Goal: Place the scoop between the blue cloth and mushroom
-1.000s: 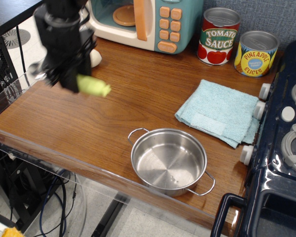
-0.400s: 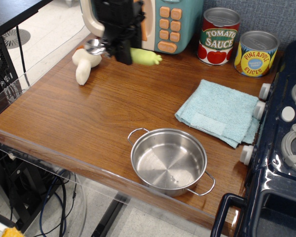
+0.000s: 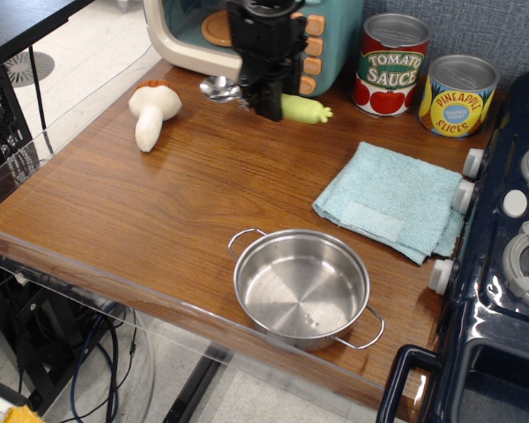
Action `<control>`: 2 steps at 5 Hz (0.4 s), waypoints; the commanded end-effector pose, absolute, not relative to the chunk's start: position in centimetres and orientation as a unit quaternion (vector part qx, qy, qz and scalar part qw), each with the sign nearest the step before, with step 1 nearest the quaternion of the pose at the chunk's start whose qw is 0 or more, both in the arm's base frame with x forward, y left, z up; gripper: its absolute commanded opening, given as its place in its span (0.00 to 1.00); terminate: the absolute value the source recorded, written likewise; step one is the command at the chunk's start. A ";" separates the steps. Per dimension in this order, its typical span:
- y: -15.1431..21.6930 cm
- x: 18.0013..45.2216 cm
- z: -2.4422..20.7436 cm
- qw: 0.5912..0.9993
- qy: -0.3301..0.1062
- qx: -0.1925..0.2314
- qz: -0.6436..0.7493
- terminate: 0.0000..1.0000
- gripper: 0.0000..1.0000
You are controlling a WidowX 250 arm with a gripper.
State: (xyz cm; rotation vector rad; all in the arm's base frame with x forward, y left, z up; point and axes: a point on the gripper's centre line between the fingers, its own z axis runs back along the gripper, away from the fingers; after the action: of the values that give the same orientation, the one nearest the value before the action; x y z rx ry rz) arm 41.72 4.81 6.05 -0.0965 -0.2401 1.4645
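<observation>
My black gripper is shut on the scoop and holds it level at the back of the counter, in front of the toy microwave. The scoop's silver bowl sticks out to the left and its yellow-green handle to the right. I cannot tell whether it touches the wood. The mushroom lies on its side to the left, cream stem toward the front. The blue cloth lies folded at the right, near the stove.
A steel two-handled pot stands near the front edge. A toy microwave stands at the back, with a tomato sauce can and a pineapple can to its right. A dark blue toy stove borders the right side.
My gripper has carried the scoop from the left edge of the counter to the right, past the mushroom, to in front of the microwave. The mushroom is now uncovered.
</observation>
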 end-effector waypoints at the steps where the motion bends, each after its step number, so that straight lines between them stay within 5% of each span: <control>1: 2.7 42.4 6.5 0.752 -0.126 -0.051 0.645 0.00 0.00; 2: 2.6 42.7 5.4 0.760 -0.123 -0.038 0.637 0.00 0.00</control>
State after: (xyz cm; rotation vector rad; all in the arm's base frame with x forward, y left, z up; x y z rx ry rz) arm 43.22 4.14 2.55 -0.0434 -0.2071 1.4012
